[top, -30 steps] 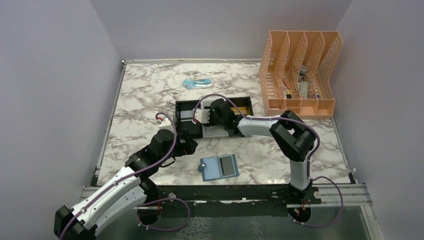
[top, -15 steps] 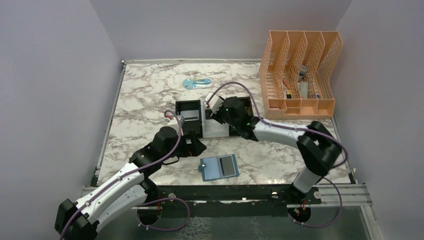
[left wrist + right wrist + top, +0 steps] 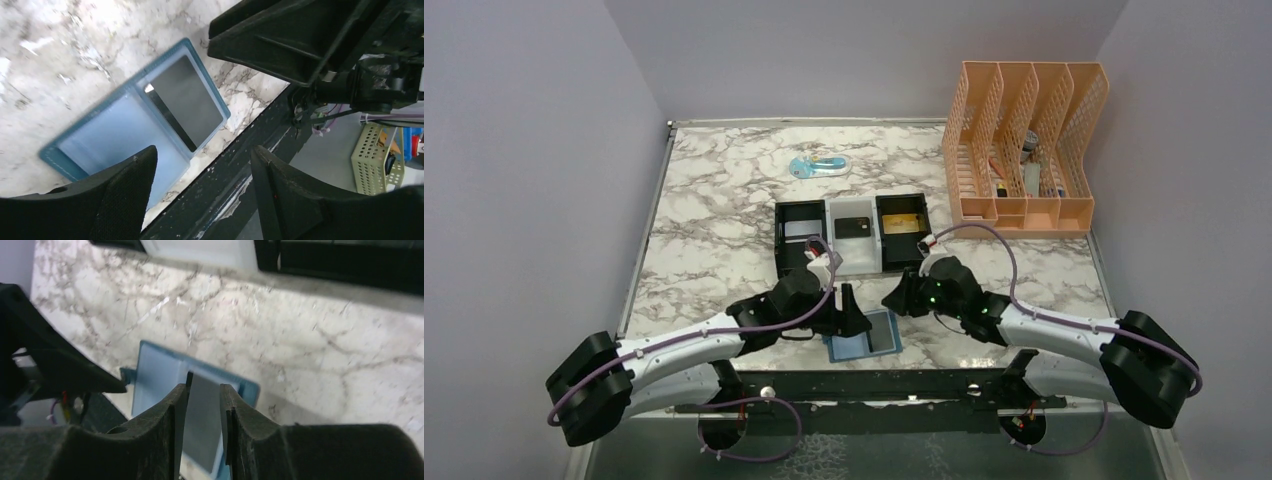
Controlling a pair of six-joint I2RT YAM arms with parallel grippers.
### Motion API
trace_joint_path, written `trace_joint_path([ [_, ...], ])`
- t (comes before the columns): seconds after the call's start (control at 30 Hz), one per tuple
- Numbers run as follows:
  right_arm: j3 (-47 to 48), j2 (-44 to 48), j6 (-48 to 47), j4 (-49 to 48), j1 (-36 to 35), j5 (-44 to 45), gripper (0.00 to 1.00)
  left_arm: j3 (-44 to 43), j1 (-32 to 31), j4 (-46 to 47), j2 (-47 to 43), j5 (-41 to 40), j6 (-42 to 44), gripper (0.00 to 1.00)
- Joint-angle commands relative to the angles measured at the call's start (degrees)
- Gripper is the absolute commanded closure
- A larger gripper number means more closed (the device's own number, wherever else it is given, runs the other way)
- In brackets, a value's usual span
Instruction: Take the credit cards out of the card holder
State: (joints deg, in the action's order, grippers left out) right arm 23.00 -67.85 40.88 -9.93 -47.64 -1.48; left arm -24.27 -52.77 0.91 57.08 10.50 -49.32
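Here we start with the marble table, where both arms reach low across its near side and meet from either flank. Behind them sits the black-and-white tray. Its middle compartment holds a dark card, its right one a yellowish one.

The card holder lies opened flat close to the table's near edge, right between the two grippers, with its long axis running left to right. Its pale blue half lies toward the left arm. The half carrying a dark card lies toward the right arm, and that card's long axis runs roughly from the near edge toward the far one.

The left gripper hangs over the holder's far left part. From its wrist we see the jaws standing well apart with nothing between them, and the holder lies below and beyond the fingers.

The right gripper sits just off the holder's far right corner. Its jaws are parted only by a narrow slot, and they hold nothing. Through that slot we look slantwise down on the dark card, whose length lines up with the gap.

We judge the right arm the nearer one to the card, so the pull should fall to it. The left could come down on the pale half to pin the holder. The risk we see is the flat card giving the fingertips little edge to catch
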Motion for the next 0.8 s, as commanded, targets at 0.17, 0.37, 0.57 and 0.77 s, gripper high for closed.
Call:
trace_joint_path([
  [0.17,-2.0,4.2,6.0,4.0,-0.2,-10.6,0.69,3.9,-5.7,13.8,6.3,-8.9,-7.9,0.39],
  [0.37,-2.4,2.0,4.5,5.0,-0.2,-11.9,0.70,1.6,-6.2,15.4,11.0,-9.4,-8.0,0.43],
  [0.57,-2.4,-0.4,3.2,4.7,-0.2,-13.3,0.75,0.7,-6.4,15.8,14.0,-8.1,-7.9,0.45],
  [0.77,-2.4,-2.4,2.7,4.9,-0.2,-12.9,0.76,0.7,-6.9,16.2,16.1,-7.7,-7.9,0.47],
])
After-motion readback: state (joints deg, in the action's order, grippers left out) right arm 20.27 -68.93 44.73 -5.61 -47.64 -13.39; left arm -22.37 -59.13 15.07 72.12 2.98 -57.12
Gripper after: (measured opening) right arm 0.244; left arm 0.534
